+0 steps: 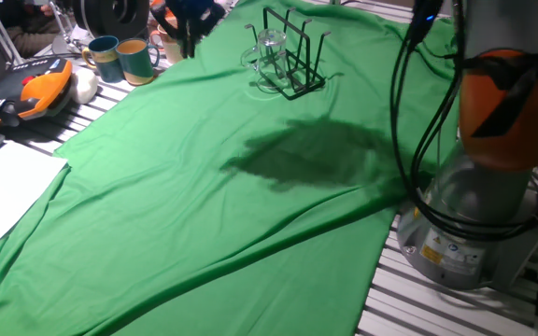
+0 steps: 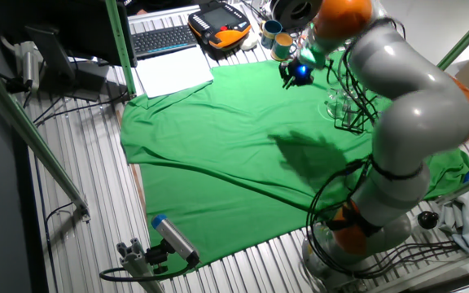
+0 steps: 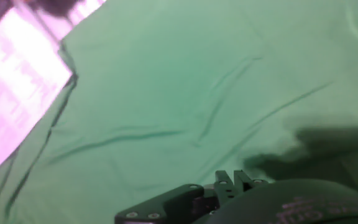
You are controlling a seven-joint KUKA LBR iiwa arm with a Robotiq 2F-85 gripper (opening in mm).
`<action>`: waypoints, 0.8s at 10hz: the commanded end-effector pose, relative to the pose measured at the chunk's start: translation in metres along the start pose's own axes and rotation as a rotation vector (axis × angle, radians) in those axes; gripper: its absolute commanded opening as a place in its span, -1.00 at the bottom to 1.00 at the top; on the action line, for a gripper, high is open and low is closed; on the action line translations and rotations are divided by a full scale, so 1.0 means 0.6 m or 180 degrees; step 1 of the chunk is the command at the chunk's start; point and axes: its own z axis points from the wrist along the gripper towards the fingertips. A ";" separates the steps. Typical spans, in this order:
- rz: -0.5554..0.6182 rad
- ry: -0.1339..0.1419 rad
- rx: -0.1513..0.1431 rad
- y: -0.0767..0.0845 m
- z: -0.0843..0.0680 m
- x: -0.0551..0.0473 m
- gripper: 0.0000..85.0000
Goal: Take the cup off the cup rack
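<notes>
At the lower right of one fixed view stood the arm's grey base [image 1: 474, 233], cables looping down to it, on the slatted table [image 1: 409, 299]. A green cloth [image 1: 204, 215] covered most of the frame's middle, with a dark shadow lying across its centre. At the left edge lay a white sheet [image 1: 7, 187] and an orange-and-black pendant [image 1: 35, 93]. Farther back, at upper centre, the cup rack [image 1: 292, 61] stood upright on the cloth, and the cup [image 1: 269, 45] sat on the rack's left side, among the prongs. Two teal-and-tan mugs [image 1: 124, 58] stood at the upper left, well apart from the rack. The gripper [image 1: 190, 23] hung at the top of the frame, between the mugs and the rack, clear of both; it was dark and blurred, so I could not tell how the jaws stood. The hand view showed wrinkled cloth, the pale sheet at its upper left and the gripper's fingers at the bottom.
</notes>
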 end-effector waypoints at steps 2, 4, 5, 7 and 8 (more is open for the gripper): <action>-0.0909 0.0142 0.0115 0.006 -0.009 -0.015 -0.60; -0.1456 0.0026 0.0284 0.006 -0.010 -0.017 -0.60; -0.1708 -0.0002 0.0326 0.005 -0.010 -0.017 -0.60; -0.2050 -0.0149 0.0447 0.005 -0.005 -0.021 -0.60; -0.2096 -0.0170 0.0456 0.003 -0.002 -0.021 -0.60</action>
